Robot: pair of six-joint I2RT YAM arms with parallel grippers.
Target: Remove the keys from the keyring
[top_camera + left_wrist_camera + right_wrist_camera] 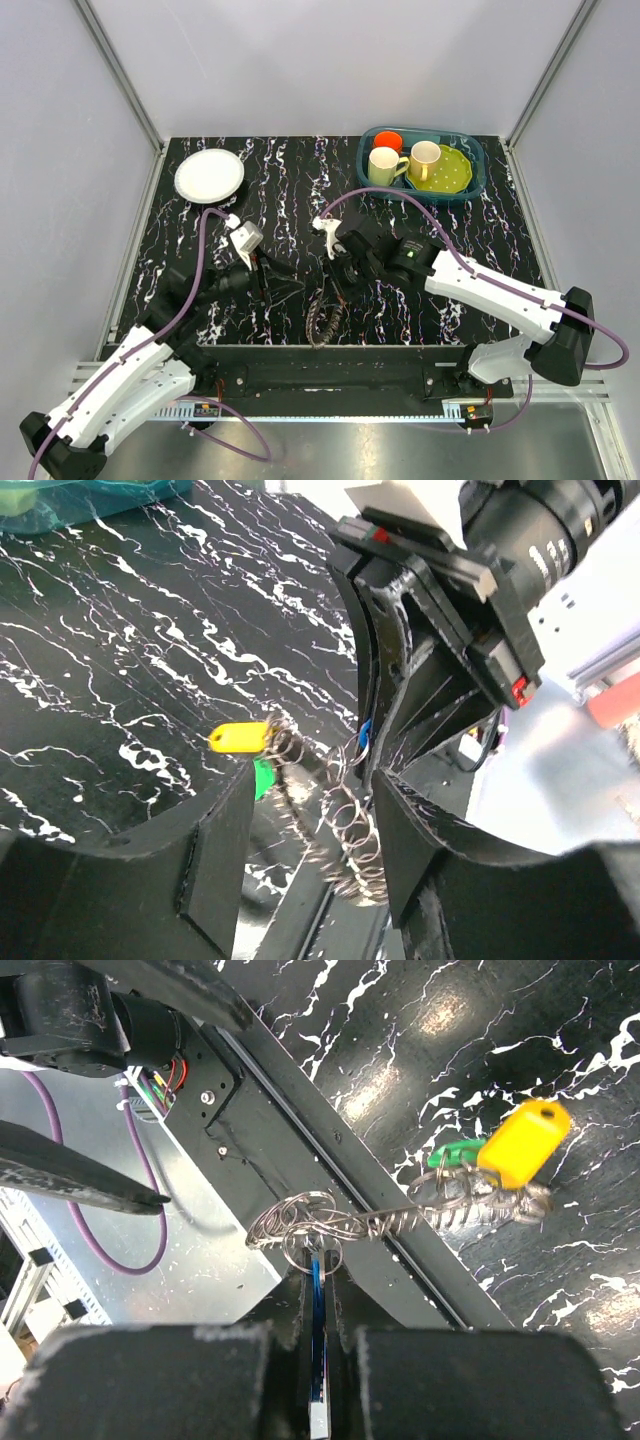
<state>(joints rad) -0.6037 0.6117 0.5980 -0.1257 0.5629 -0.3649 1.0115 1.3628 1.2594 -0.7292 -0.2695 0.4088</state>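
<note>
Firmly, right fingers (250,1380) pinch a blue key (316,1295).

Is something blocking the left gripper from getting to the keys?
No, nothing visible does. The keys sit right in front of the open left gripper. The right gripper pinches a blue key from the other side.

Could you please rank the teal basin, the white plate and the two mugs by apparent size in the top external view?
1. teal basin
2. white plate
3. left mug and right mug: they look about alike, so I would not rank them.
</note>
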